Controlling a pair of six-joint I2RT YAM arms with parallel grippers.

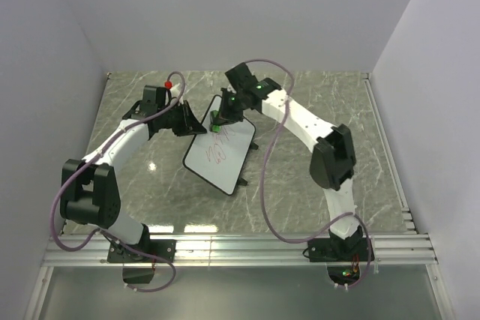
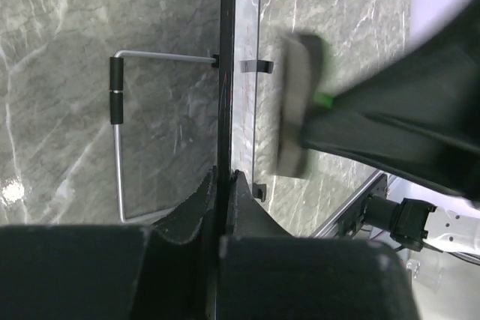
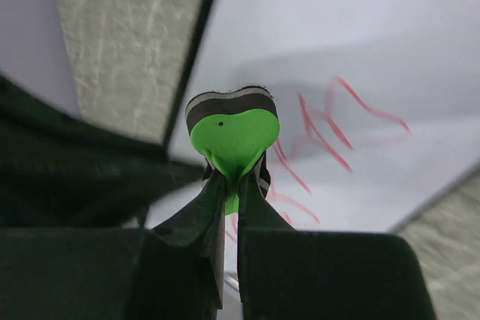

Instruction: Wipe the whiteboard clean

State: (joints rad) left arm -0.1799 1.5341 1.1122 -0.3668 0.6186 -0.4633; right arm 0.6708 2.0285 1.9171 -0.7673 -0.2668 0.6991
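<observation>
The whiteboard (image 1: 221, 151) stands tilted in the middle of the table, white with a thin black frame and red scribbles (image 1: 216, 157) across its middle. My left gripper (image 1: 196, 125) is shut on the board's left edge; in the left wrist view the board's black edge (image 2: 224, 73) runs straight up from between my fingers. My right gripper (image 1: 219, 121) is shut on the green eraser (image 3: 232, 136) and holds it at the board's upper left part, above the red scribbles (image 3: 322, 129). The eraser also shows blurred in the left wrist view (image 2: 298, 103).
A wire stand with black feet (image 2: 116, 91) sticks out behind the board. A small red object (image 1: 168, 84) sits near the left arm's wrist. White walls enclose the table on three sides; a metal rail (image 1: 240, 249) runs along the near edge.
</observation>
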